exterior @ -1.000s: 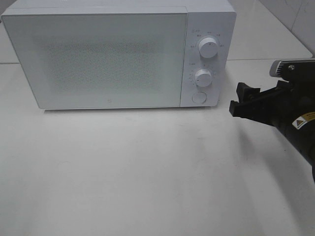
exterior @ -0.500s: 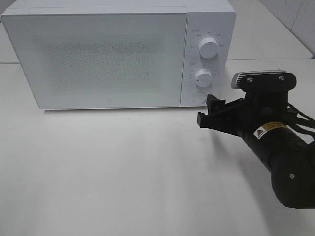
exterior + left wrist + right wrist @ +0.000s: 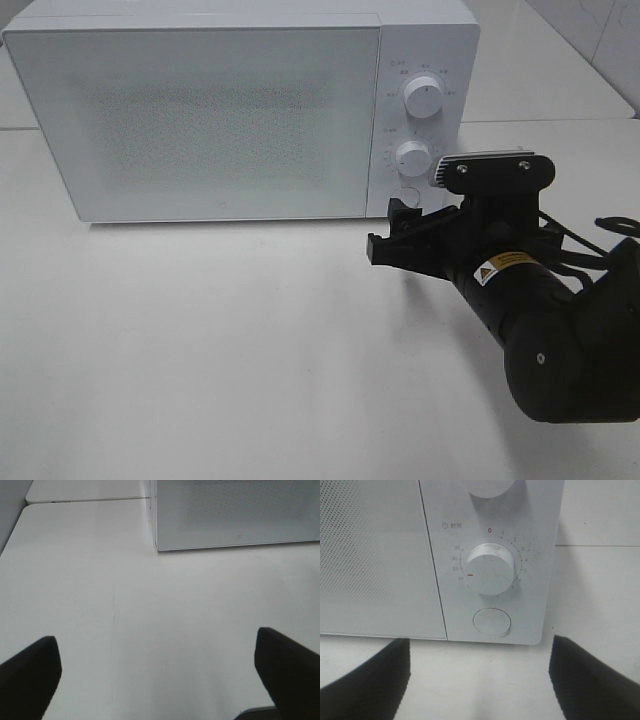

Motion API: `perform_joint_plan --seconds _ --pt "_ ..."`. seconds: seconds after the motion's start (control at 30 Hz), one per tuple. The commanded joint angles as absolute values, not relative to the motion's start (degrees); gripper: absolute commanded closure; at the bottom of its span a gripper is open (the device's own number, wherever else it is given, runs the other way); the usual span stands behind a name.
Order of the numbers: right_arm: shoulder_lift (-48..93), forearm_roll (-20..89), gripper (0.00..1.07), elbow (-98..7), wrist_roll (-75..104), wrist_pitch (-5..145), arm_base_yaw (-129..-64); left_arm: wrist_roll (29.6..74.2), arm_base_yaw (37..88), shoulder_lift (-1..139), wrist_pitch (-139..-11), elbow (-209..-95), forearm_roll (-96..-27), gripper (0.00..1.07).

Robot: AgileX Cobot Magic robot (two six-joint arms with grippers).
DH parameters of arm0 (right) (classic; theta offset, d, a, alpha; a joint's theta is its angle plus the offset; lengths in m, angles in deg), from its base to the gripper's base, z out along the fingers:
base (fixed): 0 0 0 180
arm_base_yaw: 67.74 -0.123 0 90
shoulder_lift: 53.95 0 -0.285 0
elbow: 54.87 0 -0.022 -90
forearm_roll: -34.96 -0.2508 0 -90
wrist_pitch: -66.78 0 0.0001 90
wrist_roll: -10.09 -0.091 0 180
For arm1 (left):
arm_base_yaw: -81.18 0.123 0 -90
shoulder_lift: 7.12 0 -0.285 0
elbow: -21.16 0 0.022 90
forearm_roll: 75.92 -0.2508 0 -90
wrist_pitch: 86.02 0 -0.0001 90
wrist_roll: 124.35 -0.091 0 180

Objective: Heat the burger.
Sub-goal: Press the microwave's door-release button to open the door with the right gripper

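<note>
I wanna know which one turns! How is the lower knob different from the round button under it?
The lower knob sticks out; the round button sits nearly flat. The knob has numbers around it; the button has none. The knob has a red mark at its edge; the button is plain. Both are round and white, on the microwave.
</note>
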State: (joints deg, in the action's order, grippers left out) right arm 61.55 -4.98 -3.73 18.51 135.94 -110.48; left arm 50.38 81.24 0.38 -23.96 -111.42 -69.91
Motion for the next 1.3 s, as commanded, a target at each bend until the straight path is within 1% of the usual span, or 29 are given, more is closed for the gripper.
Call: perform_joint_plan --seconds 0.03,0.13,0.2,0.23,0.3,0.33,0.37,0.4,0.47,0.5,0.53,0.57,0.6,0.67,0.7,0.77,0.83,0.87,0.97,1.0,1.03,1.07,1.13,1.17,1.2,1.23,1.27,1.3 --pt "61.32 -4.98 0.32 -4.24 17.31 144.36 -110.60 50.67 81.18 -0.71 -24.65 -111.31 -69.97 0.09" --pt "61.32 -4.98 0.32 -4.19 12.27 144.70 -110.60 50.67 81.18 -0.71 -24.65 -111.31 -69.97 0.09" --pt "61.32 -4.98 0.32 -4.19 5.51 144.88 -110.60 50.67 81.18 -0.71 -24.65 -111.31 -69.97 0.09" --pt "61.32 -4.98 0.32 -4.19 5.51 144.88 -110.60 50.67 81.18 -0.71 -24.65 -111.31 -69.97 0.09" --pt "61.32 -4.98 0.32 -4.19 -3.20 144.88 -110.60 50.67 81.18 -0.71 -24.65 -111.31 -69.97 0.09" --pt "61.32 -4.98 0.32 -4.19 -3.20 144.88 -110.60 50.67 81.18 -0.71 -24.65 -111.31 -69.97 0.09" --pt "61.32 -4.98 0.33 -4.19 -9.68 144.82 -110.60 50.67 81.18 -0.71 -24.65 -111.31 -69.97 0.09" --pt "61.32 -4.98 0.33 -4.19 -9.68 144.82 -110.60 50.67 81.18 -0.71 -24.65 -111.31 -69.97 0.09" --pt "61.32 -4.98 0.35 -4.19 -20.11 144.76 -110.60 50.67 81.18 -0.71 -24.65 -111.31 -69.97 0.09" --pt "61.32 -4.98 0.35 -4.19 -20.11 144.76 -110.60 50.67 81.18 -0.71 -24.65 -111.31 -69.97 0.09" --pt "61.32 -4.98 0.36 -4.19 -26.58 144.36 -110.60 50.67 81.18 -0.71 -24.65 -111.31 -69.97 0.09" --pt "61.32 -4.98 0.38 -4.19 -30.30 144.02 -110.60 50.67 81.18 -0.71 -24.65 -111.31 -69.97 0.09" --pt "61.32 -4.98 0.38 -4.19 -30.30 144.02 -110.60 50.67 81.18 -0.71 -24.65 -111.31 -69.97 0.09" --pt "61.32 -4.98 0.41 -4.19 -40.73 142.87 -110.60 50.67 81.18 -0.71 -24.65 -111.31 -69.97 0.09" --pt "61.32 -4.98 0.41 -4.19 -40.73 142.87 -110.60 50.67 81.18 -0.71 -24.65 -111.31 -69.97 0.09" --pt "61.32 -4.98 0.49 -4.19 -52.13 141.32 -110.60 50.67 81.18 -0.71 -24.65 -111.31 -69.97 0.09" --pt "61.32 -4.98 0.51 -4.19 -54.02 141.21 -110.60 50.67 81.18 -0.71 -24.65 -111.31 -69.97 0.09" --pt "61.32 -4.98 0.56 -4.19 -58.44 140.64 -110.60 50.67 81.18 -0.71 -24.65 -111.31 -69.97 0.09" --pt "61.32 -4.98 0.59 -4.19 -60.50 140.35 -110.60 50.67 81.18 -0.71 -24.65 -111.31 -69.97 0.09" --pt "61.32 -4.98 0.65 -4.19 -63.76 139.49 -110.60 50.67 81.18 -0.71 -24.65 -111.31 -69.97 0.09" --pt "61.32 -4.98 0.69 -4.19 -64.80 139.03 -110.60 50.67 81.18 -0.71 -24.65 -111.31 -69.97 0.09" --pt "61.32 -4.98 0.69 -4.19 -64.80 139.03 -110.60 50.67 81.18 -0.71 -24.65 -111.31 -69.97 0.09" --pt "61.32 -5.32 0.86 -4.19 -67.95 138.40 -110.60 50.67 81.18 -0.71 -24.65 -111.31 -69.97 0.09" --pt "61.32 -5.32 0.86 -4.19 -67.95 138.40 -110.60 50.67 81.18 -0.71 -24.65 -111.31 -69.97 0.09" --pt "61.32 -5.72 0.90 -4.19 -68.35 138.23 -110.60 50.67 81.18 -0.71 -24.65 -111.31 -69.97 0.09" --pt "61.32 -6.58 0.99 -4.19 -68.86 137.08 -110.60 50.67 81.18 -0.71 -24.65 -111.31 -69.97 0.09" --pt "61.32 -6.58 0.99 -4.19 -68.86 137.08 -110.60 50.67 81.18 -0.71 -24.65 -111.31 -69.97 0.09" --pt "61.32 -6.92 1.04 -4.19 -68.86 136.11 -110.60 50.67 81.18 -0.71 -24.65 -111.31 -69.97 0.09"
